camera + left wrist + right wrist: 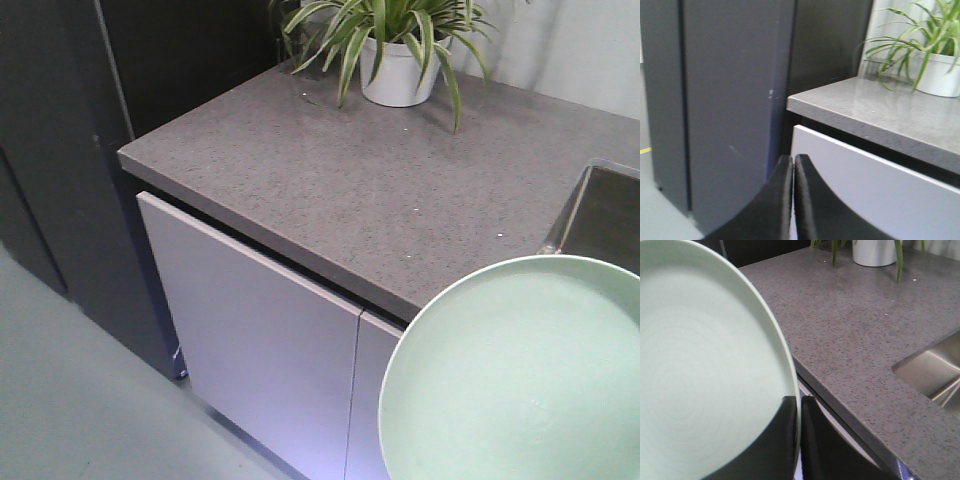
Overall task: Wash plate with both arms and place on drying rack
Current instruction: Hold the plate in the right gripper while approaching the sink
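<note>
While clamped on the plate (705,365) rim at 4 o'clock with right gripper (799,400), handle as stiff, slippery, breakable; add left gripper (794,158), closed empty, at 10 o'clock.

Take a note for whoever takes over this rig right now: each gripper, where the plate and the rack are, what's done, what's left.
Right gripper: shut on the rim of the round pale mint-green glossy plate, held in the air by the front edge of the grey speckled stone counter.
Left gripper: shut, empty, out by the dark cabinet, not on the plate.
Steel sink basin: set in the counter, to the right.
Drying rack: not in view.
Done: plate is gripped. Whether it has been washed cannot be told.
Left: wash it at the basin with both arms, then rack it.
</note>
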`<state>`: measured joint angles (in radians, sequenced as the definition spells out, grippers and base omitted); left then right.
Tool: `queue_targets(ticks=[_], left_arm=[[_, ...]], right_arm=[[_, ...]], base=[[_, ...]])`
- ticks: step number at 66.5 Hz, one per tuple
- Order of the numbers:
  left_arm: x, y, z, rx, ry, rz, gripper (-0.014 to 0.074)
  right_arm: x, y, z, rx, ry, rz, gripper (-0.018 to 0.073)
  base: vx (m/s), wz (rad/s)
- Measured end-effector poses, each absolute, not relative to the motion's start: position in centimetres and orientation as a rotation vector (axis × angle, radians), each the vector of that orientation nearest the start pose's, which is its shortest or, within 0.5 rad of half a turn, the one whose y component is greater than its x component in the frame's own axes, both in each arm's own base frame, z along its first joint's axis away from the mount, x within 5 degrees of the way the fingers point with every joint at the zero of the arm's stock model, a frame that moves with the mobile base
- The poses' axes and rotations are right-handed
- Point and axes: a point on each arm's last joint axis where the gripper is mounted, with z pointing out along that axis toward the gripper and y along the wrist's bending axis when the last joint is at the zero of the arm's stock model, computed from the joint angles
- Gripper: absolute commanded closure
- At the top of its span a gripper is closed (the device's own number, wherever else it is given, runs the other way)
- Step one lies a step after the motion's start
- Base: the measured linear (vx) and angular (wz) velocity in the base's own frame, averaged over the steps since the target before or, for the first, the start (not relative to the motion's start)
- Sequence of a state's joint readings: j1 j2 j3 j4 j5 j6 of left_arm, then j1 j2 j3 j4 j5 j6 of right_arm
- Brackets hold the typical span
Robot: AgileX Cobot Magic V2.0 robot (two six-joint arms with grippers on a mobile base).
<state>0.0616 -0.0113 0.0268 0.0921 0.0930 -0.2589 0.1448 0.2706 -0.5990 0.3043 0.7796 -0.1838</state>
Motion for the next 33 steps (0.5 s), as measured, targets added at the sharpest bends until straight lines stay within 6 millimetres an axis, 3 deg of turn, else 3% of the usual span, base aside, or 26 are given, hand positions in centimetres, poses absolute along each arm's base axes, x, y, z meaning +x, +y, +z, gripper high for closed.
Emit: queue_targets(ticks=[33], left_arm=[[5.65,0.43,19.63,-0.188,1.581,-0.075,0.0602]], right_arm=[[3.93,2.51,32.73,-0.248,1.901,0.325,0.0564]], base=[[0.1,-0.4]])
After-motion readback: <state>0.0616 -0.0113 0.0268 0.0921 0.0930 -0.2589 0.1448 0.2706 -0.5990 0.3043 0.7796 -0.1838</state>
